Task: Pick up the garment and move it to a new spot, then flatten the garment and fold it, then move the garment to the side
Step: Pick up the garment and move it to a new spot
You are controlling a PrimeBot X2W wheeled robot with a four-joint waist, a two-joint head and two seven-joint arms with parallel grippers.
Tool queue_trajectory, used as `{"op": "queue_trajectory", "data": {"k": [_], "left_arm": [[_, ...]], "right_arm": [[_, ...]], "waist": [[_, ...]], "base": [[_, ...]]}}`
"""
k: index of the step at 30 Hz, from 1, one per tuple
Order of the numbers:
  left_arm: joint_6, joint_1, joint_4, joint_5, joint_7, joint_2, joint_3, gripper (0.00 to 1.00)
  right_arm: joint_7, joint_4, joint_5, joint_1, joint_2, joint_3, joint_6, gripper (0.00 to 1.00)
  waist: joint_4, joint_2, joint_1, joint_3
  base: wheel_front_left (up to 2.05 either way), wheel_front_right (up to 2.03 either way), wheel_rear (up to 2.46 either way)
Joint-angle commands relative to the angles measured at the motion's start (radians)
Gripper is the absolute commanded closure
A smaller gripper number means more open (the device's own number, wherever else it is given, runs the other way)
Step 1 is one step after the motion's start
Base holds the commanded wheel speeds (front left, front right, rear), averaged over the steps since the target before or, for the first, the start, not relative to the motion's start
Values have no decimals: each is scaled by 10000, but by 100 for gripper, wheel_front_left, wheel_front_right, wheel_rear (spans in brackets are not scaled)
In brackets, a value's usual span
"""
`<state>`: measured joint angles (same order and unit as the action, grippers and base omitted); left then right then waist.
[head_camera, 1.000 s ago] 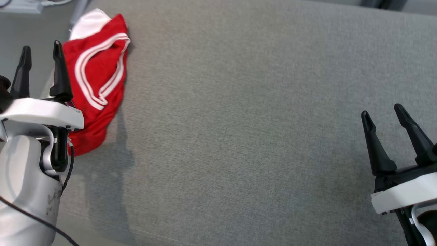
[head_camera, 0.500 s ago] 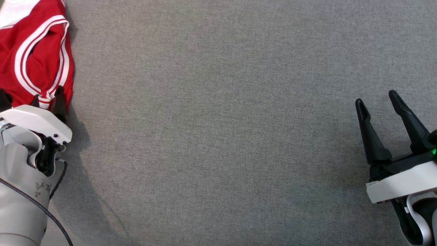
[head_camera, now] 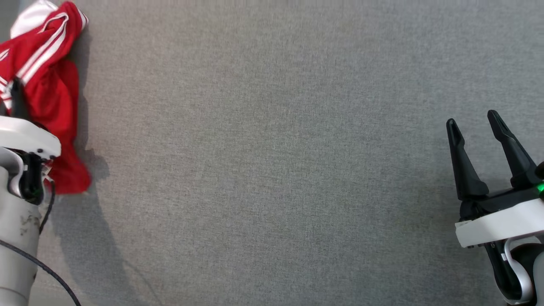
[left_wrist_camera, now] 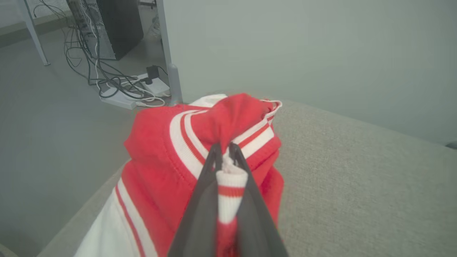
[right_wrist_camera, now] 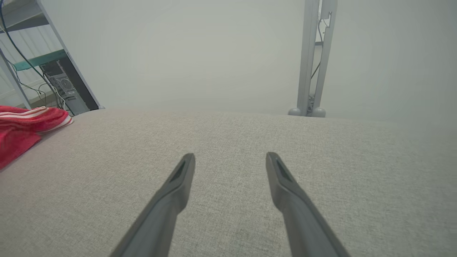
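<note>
Your left gripper (left_wrist_camera: 224,148) is pinched tight on the garment (left_wrist_camera: 160,150). Its two dark fingers squeeze a white and red striped edge of the cloth between them. The garment is red with white stripes and a white part. It sits bunched up in a heap at the far left corner of the worktop (head_camera: 272,170), and part of it seems to lie over the worktop's left edge.

In the head view, your left gripper (head_camera: 17,97) is at the left edge of the worktop, with the garment (head_camera: 55,85) right against it.

Your right gripper (head_camera: 472,120) is at the right side of the worktop, well apart from the garment. Its fingers are spread wide and it is empty. In the right wrist view you see the right gripper (right_wrist_camera: 230,157) over the grey cloth of the worktop, and the garment (right_wrist_camera: 21,128) far off at the worktop's left end.

On the floor past the worktop's far left corner there is a black computer box (left_wrist_camera: 117,25) and a tangle of cables (left_wrist_camera: 107,78).
</note>
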<state>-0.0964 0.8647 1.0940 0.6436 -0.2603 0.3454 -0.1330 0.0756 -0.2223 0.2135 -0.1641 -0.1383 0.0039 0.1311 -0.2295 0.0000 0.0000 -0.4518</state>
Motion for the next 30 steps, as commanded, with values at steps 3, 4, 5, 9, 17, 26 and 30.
{"op": "queue_trajectory", "data": {"k": [3, 4, 5, 9, 17, 26, 30], "left_arm": [[437, -732, -1554, -344, -50, 162, 588, 100], [602, -1023, -2070, -527, -41, 160, 734, 100], [745, -1308, -2667, -676, -44, 127, 883, 100], [1366, -2851, -5073, -1337, -46, -110, 1353, 100], [2554, -6137, -9456, -2107, 199, -623, 1303, 100], [3121, -7800, -12432, -2673, 1057, -850, 557, 100], [3053, -7507, -12941, -2960, 1367, -846, 18, 100]], "right_arm": [[-281, 181, 44, 102, 86, -118, -7, 0], [-330, 236, 46, 150, 121, -136, -7, 0], [-379, 284, 49, 202, 167, -153, -7, 0], [-583, 470, 76, 419, 324, -278, -7, 0], [-802, 767, 161, 1063, 579, -412, -7, 0], [-829, 813, 212, 1323, 717, -264, -7, 0], [-831, 759, 251, 1218, 745, -149, -7, 0]], "waist": [[82, 0, 0, 734], [116, 0, 0, 896], [160, 0, 0, 1049], [356, 0, 0, 1661], [800, 0, 0, 2568], [1357, 0, 0, 2872], [1824, 0, 0, 2786]], "base": [[0, 0, 0], [0, 0, 0], [0, 0, 0], [0, 0, 0], [0, 0, 0], [0, 0, 0], [0, 0, 0]]}}
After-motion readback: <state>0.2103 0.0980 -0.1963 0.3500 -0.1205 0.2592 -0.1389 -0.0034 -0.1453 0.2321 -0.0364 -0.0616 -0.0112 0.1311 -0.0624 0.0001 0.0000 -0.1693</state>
